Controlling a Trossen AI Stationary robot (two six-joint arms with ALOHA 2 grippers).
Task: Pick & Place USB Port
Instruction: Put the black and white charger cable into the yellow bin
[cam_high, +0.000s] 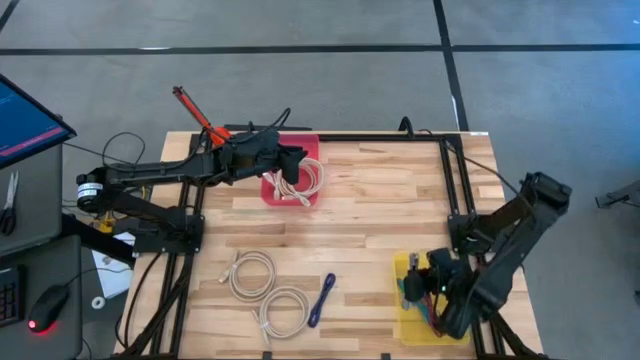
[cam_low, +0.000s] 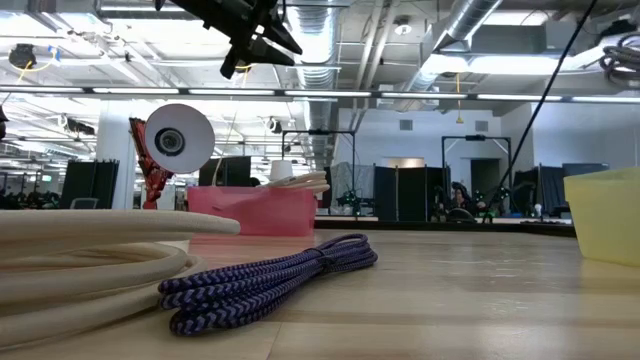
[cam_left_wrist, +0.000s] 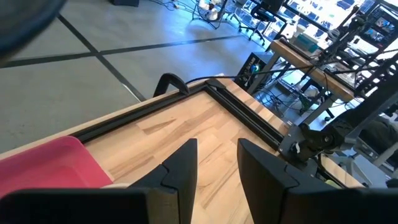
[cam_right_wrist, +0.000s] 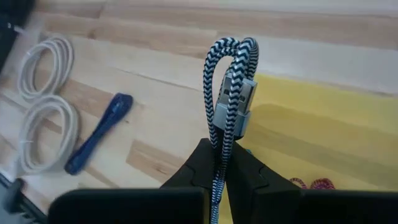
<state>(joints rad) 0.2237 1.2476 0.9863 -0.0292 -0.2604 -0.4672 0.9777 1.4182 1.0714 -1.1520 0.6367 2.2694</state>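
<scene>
My right gripper (cam_right_wrist: 222, 163) is clamped on a black-and-white braided USB cable (cam_right_wrist: 229, 93), folded into a loop so that its silver plug stands up just above my fingertips. From overhead, that gripper (cam_high: 432, 285) hangs over the yellow plastic bin (cam_high: 405, 268) at the near right corner of the light wooden counter (cam_high: 380, 200), and the wrist view shows the yellow bin wall (cam_right_wrist: 323, 130) directly behind the held cable, with a bit of red-patterned cable lying down inside it. My left gripper (cam_left_wrist: 214, 165) has its fingers parted with a clear gap between them and nothing in it; it sits above the far side of the counter, over the red plastic bin (cam_high: 312, 150), which holds a coiled white cable (cam_high: 308, 180). That red bin's corner (cam_left_wrist: 56, 165) shows beside my left fingers, with the black metal frame rail (cam_left_wrist: 249, 115) of the counter running past beyond it. On the open wood between the two bins lie two coiled white cables, one (cam_high: 250, 272) nearer the left arm's base and the other (cam_high: 283, 308) just beside it toward the near edge, and next to them a bundled blue-purple braided cable (cam_high: 321, 297), lying flat and apart from both grippers. Beyond the counter's far left corner a red-handled tool (cam_high: 200, 115) sticks out at an angle.
</scene>
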